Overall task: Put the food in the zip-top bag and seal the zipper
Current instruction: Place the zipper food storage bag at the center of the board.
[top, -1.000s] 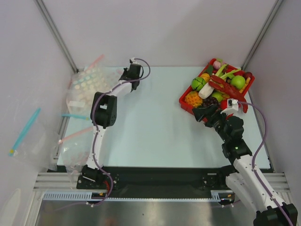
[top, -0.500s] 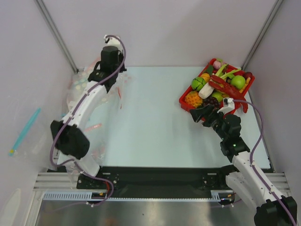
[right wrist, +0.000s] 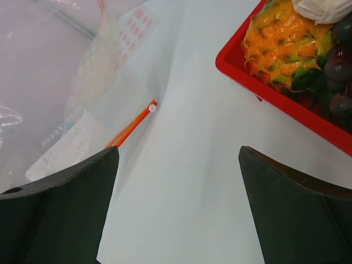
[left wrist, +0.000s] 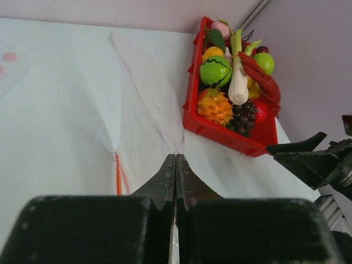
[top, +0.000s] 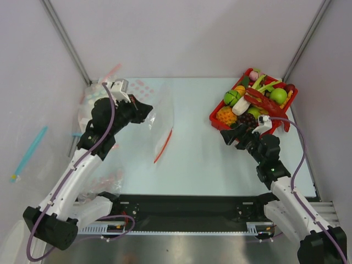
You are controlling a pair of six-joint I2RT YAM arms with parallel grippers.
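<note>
Your left pincer [top: 147,108] pinched shut on the clear crinkly plastic bag [top: 163,114]; your right pincer [top: 230,132] gaped empty beside the red plastic tray [top: 213,117].

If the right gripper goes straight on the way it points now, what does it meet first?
The right gripper would probably meet bare table first, in the gap between the red tray and the zip-top bag; depth is unclear.

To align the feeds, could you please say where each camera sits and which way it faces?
Top external: high behind the table, looking down; left arm, right arm show.
Left wrist: looks past its shut left claw, pinching the zip-top bag, toward the red tray.
Right wrist: looks through its open right claw at the zipper.
All share the red tray.
</note>
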